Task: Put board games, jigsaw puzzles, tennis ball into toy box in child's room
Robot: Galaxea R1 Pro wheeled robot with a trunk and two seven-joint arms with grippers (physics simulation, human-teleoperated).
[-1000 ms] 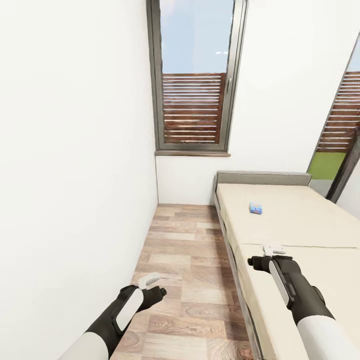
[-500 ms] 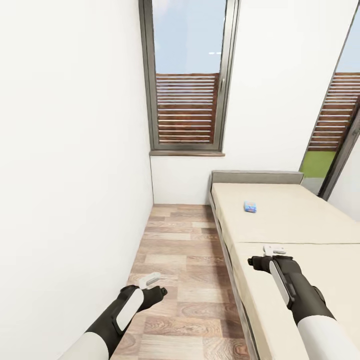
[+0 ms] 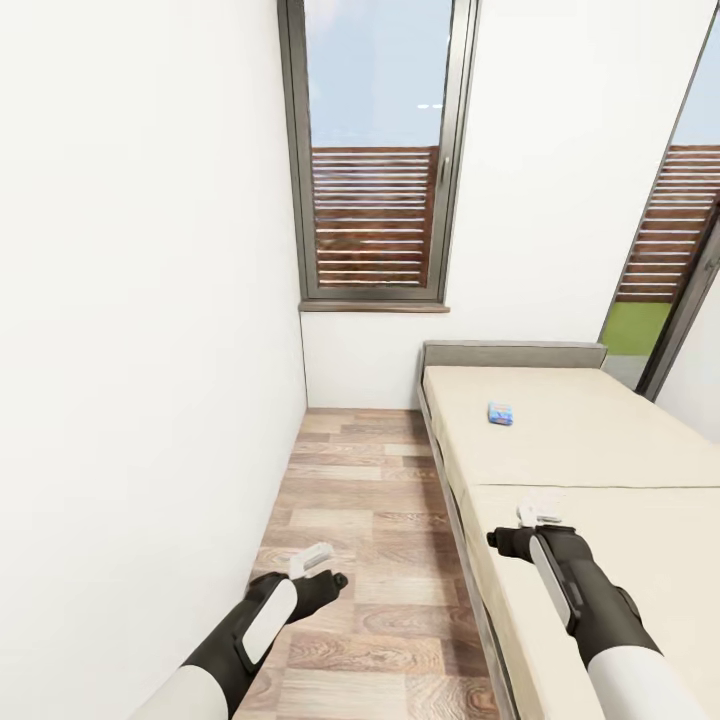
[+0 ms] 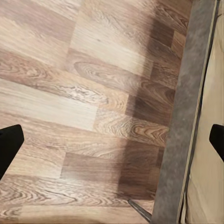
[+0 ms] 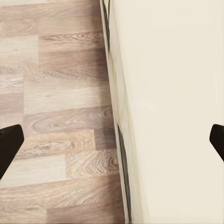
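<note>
Wood plank floor [image 3: 370, 520] runs under you, white wall on your left. Your left gripper [image 3: 312, 560] hangs over the floor, fingers wide apart, holding nothing. Your right gripper [image 3: 540, 514] sits over the bed [image 3: 600, 470] near its edge, fingers also apart, empty. Farther up the mattress lies a blue-purple board game [image 3: 500, 413], well apart from both grippers. Beyond, headboard & tall window [image 3: 375, 150].

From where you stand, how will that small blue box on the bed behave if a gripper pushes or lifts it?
The blue board game looks flat and boxy, so it should slide, not roll. It lies on the bed's soft-looking mattress, which may drag. Probably light and stiff.
</note>
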